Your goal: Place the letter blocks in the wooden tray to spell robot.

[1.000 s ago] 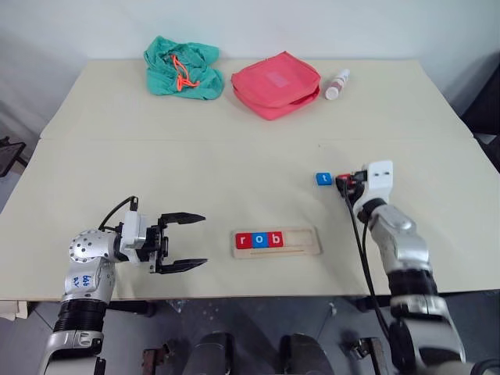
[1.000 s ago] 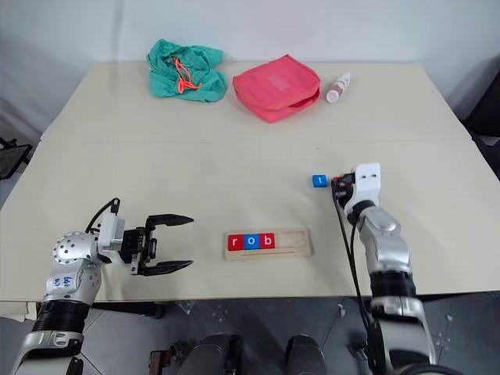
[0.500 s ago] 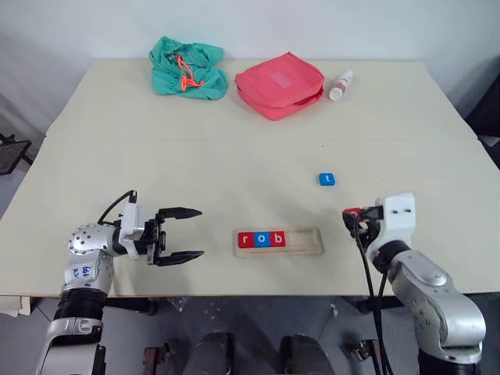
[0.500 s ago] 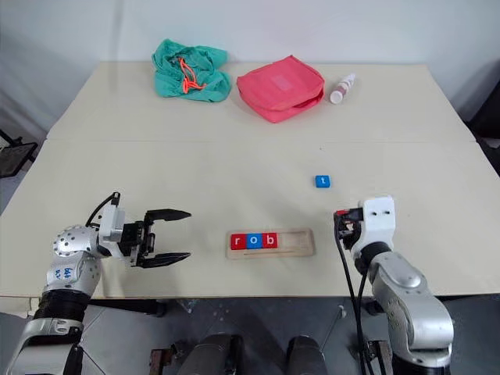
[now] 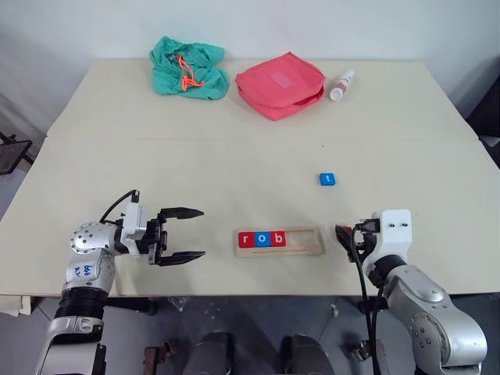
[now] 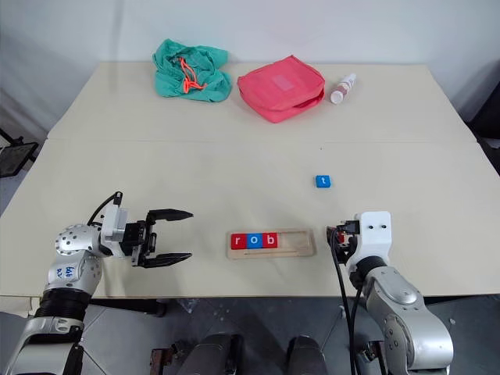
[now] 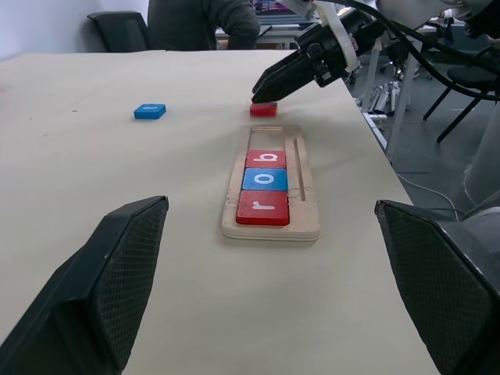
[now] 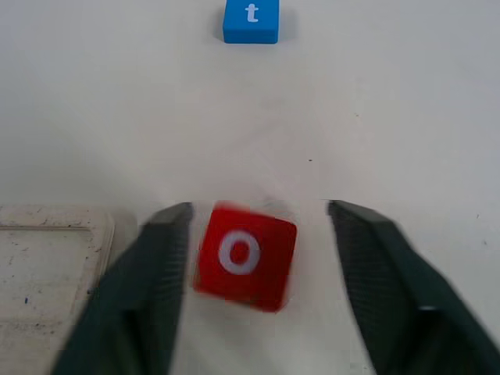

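Head stereo pair looked forward and down over whole table (image 5: 234, 164), from near edge, fairly far off. Left wrist camera sat low, close to tabletop, faced along tray (image 7: 271, 187) toward right gripper (image 7: 269, 84). Right wrist camera looked steeply down, very near red block (image 8: 244, 255). All views shared tray end and blue block (image 8: 251, 21).

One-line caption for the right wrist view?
Open right gripper straddling the red o block beside the wooden tray, blue t block beyond.

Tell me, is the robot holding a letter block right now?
No. The red o block lies loose between the open right gripper fingers; the left gripper is open too.
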You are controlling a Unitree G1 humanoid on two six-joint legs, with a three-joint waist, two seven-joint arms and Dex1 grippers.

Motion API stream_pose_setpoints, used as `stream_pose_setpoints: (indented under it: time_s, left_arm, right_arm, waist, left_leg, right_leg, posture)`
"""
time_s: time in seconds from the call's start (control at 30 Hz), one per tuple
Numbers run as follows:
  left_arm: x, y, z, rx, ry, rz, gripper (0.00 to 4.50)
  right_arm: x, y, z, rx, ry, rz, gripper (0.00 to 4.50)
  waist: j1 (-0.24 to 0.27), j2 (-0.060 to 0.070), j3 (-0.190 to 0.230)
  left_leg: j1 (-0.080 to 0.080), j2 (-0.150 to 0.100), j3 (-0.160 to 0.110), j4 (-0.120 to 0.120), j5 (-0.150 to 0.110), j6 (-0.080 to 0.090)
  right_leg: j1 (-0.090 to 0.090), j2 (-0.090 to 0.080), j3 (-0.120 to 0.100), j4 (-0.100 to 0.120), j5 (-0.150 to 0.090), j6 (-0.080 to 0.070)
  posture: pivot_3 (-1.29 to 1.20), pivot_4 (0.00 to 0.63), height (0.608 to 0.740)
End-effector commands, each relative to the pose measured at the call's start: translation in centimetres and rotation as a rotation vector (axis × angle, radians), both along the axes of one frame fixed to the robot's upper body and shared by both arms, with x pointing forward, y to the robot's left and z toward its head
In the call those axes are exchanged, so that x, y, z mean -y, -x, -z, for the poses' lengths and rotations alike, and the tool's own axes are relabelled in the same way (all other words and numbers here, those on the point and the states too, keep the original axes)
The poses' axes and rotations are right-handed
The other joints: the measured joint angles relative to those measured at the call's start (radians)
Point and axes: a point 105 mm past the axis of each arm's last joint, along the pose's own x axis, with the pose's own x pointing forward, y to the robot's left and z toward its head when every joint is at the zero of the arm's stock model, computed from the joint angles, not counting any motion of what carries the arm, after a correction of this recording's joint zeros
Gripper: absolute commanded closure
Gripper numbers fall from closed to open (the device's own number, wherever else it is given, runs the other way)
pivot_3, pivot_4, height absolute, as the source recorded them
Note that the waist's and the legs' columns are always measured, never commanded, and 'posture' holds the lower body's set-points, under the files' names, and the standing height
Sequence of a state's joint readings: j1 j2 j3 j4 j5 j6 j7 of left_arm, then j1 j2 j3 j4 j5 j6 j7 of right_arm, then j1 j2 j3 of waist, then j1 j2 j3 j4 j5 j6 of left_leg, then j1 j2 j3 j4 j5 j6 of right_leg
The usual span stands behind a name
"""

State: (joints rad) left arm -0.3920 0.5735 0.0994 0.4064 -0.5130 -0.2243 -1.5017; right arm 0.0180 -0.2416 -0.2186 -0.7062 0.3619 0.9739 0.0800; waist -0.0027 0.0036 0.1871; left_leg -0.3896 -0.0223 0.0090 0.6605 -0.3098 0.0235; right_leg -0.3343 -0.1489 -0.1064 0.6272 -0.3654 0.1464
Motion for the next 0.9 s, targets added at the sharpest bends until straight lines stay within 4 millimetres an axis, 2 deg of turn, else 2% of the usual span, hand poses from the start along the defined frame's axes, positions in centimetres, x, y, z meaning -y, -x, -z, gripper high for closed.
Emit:
stream_pose_setpoints:
  time_s: [0.03,0.07,0.27,0.4,0.6,0.9]
  left_arm:
    - [-0.3,1.0,-0.7,0.039,-0.020,0.075,0.00]
    - [-0.3,1.0,-0.7,0.039,-0.019,0.074,0.00]
    - [-0.2,0.9,-0.8,0.039,-0.018,0.076,0.00]
    - [-0.2,0.8,-0.8,0.038,-0.017,0.079,0.00]
    - [-0.2,0.6,-0.8,0.037,-0.015,0.080,0.00]
    - [-0.8,1.1,-0.5,0.030,-0.017,0.069,0.00]
  right_arm:
    - [0.0,0.2,-0.8,0.043,0.006,0.010,0.28]
    - [0.1,0.2,-0.9,0.046,0.006,0.013,0.01]
    - [0.1,0.0,-2.3,0.100,0.059,-0.085,0.01]
    - [0.6,0.0,-3.0,0.087,0.091,-0.234,0.01]
    - [1.6,0.5,-2.8,0.000,0.233,-0.550,0.01]
    - [3.1,-0.9,-2.3,-0.111,0.414,-0.837,0.01]
  waist:
    - [0.000,0.000,0.000]
    - [0.000,0.000,0.000]
    - [0.000,0.000,0.000]
    - [0.001,0.000,0.000]
    - [0.002,0.000,0.000]
    - [0.001,-0.001,0.000]
  left_leg:
    - [0.000,0.000,0.000,0.000,0.000,0.000]
    - [0.000,0.000,0.000,0.000,0.000,0.000]
    - [0.000,0.000,0.001,0.000,0.000,0.000]
    - [0.000,0.000,0.002,0.000,0.000,0.000]
    - [0.000,0.000,0.002,0.000,0.000,0.001]
    - [0.000,0.001,0.004,0.001,0.000,0.001]
  right_leg:
    - [0.000,0.000,0.000,0.000,0.000,0.000]
    - [-0.001,0.000,0.000,0.000,0.000,0.000]
    - [-0.001,0.000,0.001,0.000,0.000,0.000]
    - [-0.001,0.000,0.001,0.000,0.000,0.000]
    - [0.000,0.000,0.000,-0.001,0.000,0.000]
    - [0.000,0.000,-0.001,-0.002,0.000,0.000]
  posture:
    - [0.00,0.150,0.740]
    - [0.00,0.150,0.740]
    - [0.00,0.150,0.740]
    - [0.00,0.150,0.740]
    - [0.00,0.150,0.740]
    - [0.00,0.150,0.740]
